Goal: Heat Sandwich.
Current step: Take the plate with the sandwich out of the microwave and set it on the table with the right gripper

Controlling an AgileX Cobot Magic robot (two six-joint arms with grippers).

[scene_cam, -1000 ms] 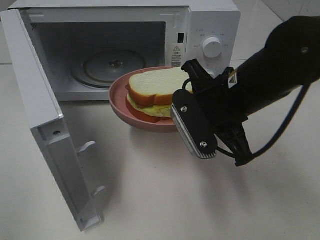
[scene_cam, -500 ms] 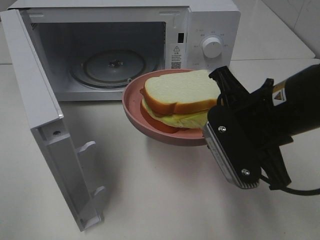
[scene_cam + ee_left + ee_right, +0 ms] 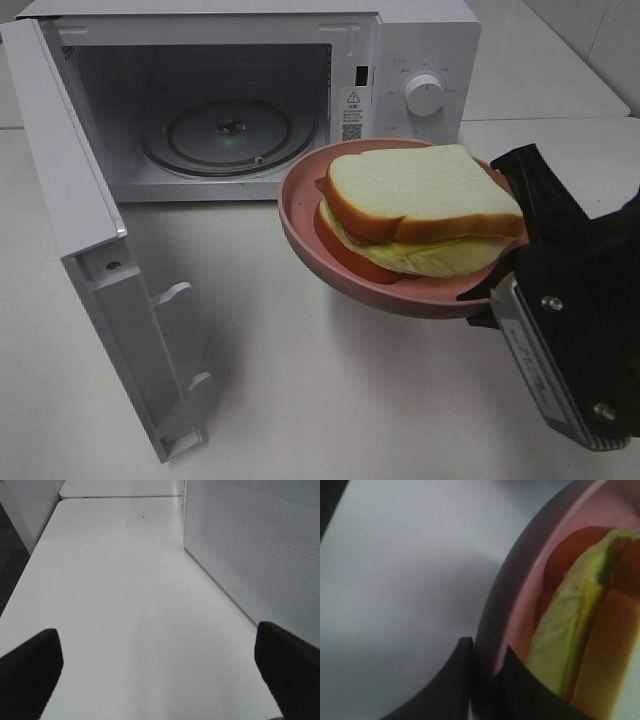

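Left hand [image 3: 160, 672]: fingers spread wide, nothing between them, hovering over bare counter [image 3: 115, 590] beside the microwave's perforated wall. Microwave [image 3: 400, 60] door [image 3: 80, 250] swung fully open, turntable [image 3: 225, 135] empty. Sandwich [image 3: 420, 205] on plate [image 3: 400, 295], held clear of the counter before the cavity. Right hand [image 3: 485, 670] pinches the plate rim. Step, judged: carry-away. Next: level plate, move it rightward, away from the microwave. White counter, tiled wall behind.

Your right gripper [image 3: 500, 275] is matte black, its outer finger faced by a ridged silver strip with two screws.
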